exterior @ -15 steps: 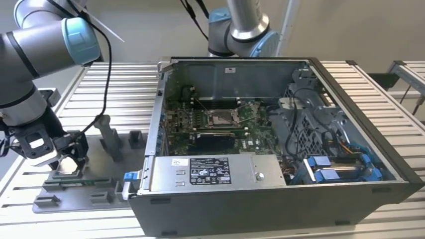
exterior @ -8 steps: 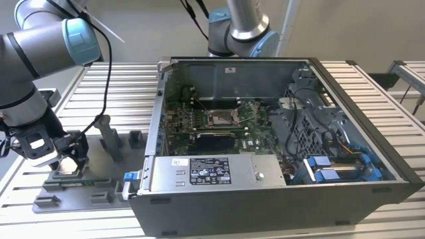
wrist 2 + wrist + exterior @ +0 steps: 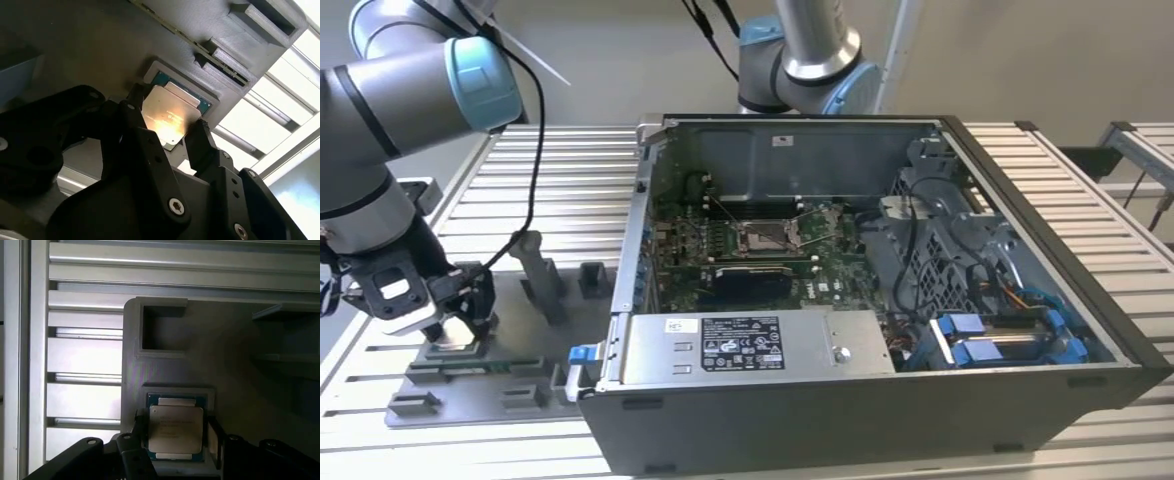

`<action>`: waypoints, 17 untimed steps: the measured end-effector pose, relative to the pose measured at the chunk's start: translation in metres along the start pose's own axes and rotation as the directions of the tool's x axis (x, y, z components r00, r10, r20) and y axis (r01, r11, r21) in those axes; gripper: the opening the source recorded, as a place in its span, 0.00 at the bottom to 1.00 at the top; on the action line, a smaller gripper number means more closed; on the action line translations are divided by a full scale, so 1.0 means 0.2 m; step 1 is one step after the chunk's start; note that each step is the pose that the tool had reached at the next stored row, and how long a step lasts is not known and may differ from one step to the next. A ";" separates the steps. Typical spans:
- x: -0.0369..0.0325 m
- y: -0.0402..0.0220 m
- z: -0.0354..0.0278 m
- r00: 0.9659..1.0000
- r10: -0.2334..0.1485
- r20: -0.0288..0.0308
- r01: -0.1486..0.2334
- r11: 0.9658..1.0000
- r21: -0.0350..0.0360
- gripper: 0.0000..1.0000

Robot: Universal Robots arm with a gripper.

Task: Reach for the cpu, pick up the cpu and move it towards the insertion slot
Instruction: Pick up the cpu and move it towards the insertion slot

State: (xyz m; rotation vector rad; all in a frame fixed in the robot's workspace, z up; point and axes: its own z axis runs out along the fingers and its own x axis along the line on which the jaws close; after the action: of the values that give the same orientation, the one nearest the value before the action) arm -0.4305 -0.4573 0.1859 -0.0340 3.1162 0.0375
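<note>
The cpu (image 3: 176, 437) is a flat silver square on a green rim, lying in a shallow nest of the grey fixture plate (image 3: 235, 355). My gripper (image 3: 177, 422) is down over it, one black finger on each of two opposite edges, and the pads look pressed against the chip. In the second wrist view the cpu (image 3: 172, 117) glints between those fingers of the gripper (image 3: 167, 114). In the exterior view the gripper (image 3: 447, 325) stands at the exterior view's left, over the fixture (image 3: 520, 375). The insertion slot (image 3: 761, 235) sits on the motherboard inside the open computer case.
The open case (image 3: 854, 400) has tall metal walls, a power supply (image 3: 740, 345) along its near side and blue-clipped drive bays (image 3: 1001, 335) at the exterior view's right. Grey upright fixture blocks (image 3: 540, 280) stand between gripper and case. Everything rests on a slatted aluminium table (image 3: 560, 160).
</note>
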 end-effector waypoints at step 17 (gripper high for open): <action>-0.002 0.002 -0.063 1.000 0.003 0.000 -0.003 1.000 0.000 0.00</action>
State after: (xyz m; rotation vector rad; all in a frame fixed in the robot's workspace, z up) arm -0.4305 -0.4572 0.1985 -0.0295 3.1160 0.0373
